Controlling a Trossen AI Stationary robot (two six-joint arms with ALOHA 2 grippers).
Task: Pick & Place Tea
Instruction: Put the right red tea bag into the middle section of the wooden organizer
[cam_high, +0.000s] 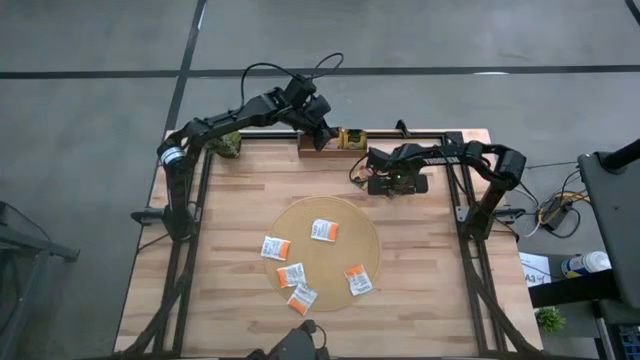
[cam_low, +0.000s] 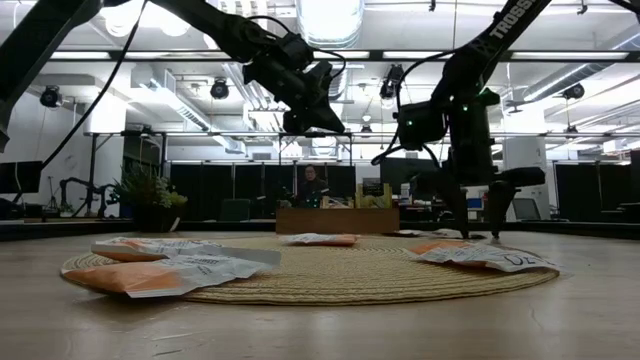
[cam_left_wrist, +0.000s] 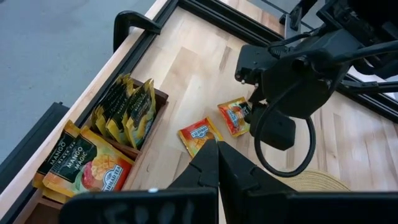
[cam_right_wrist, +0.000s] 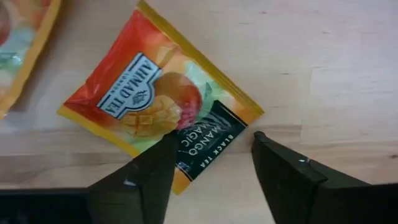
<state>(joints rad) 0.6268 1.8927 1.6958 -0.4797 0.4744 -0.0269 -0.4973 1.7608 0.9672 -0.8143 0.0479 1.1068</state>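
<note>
Several white-and-orange tea sachets (cam_high: 324, 230) lie flat on the round tan mat (cam_high: 335, 258). Two orange mango sachets lie on the wood beyond the mat, one (cam_left_wrist: 199, 135) apart and one (cam_right_wrist: 155, 93) under my right gripper (cam_right_wrist: 214, 149). That gripper is open and points down, its fingers astride the sachet's dark-labelled corner. The brown wooden tray (cam_left_wrist: 163, 98) at the far edge holds green and orange sachets (cam_left_wrist: 127, 112) standing on edge. My left gripper (cam_left_wrist: 214, 149) is shut and hovers above the tray (cam_high: 318, 145), empty. My right gripper comes from above, pointing down. One finger (cam_right_wrist: 155, 165) overlaps the orange sachet's corner (cam_right_wrist: 199, 146) and the other (cam_right_wrist: 280, 168) stands over bare wood beside it. The sachet lies flat on the table. I cannot tell whether the finger touches it.
Dark metal rails (cam_high: 455, 190) run along the table's left, right and far sides. A small green plant (cam_high: 228, 145) stands at the far left corner. A second orange sachet (cam_right_wrist: 18, 43) lies close beside the one under my right gripper. Bare wood surrounds the mat.
</note>
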